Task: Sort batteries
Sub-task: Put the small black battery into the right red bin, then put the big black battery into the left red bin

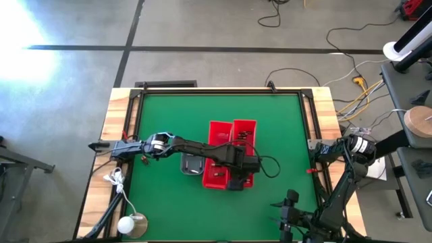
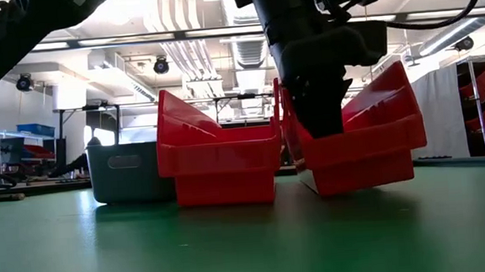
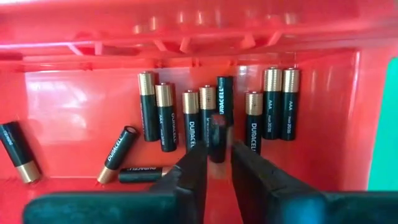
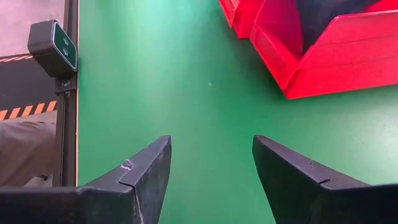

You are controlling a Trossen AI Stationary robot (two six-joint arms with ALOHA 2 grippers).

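Grey tray (image 1: 191, 164) sits left of the two red bins (image 1: 217, 135), touching or just beside them, likely a source or extra sort spot. Left gripper (image 3: 214, 155) reaches across into the right bin (image 3: 311, 93), fingers parted a little around one battery (image 3: 216, 134); whether it grips or is letting go, cannot tell. Other batteries (image 3: 186, 118) lie in a loose row along the bin's wall, same small size, so this bin probably collects that size. Right gripper (image 4: 211, 168) waits at the table's right edge, jaws wide and empty, over bare green mat (image 4: 161, 81).

Batteries (image 3: 205, 118) in right bin (image 1: 244, 145), beside left bin (image 1: 217, 158); tray (image 1: 191, 164) further left
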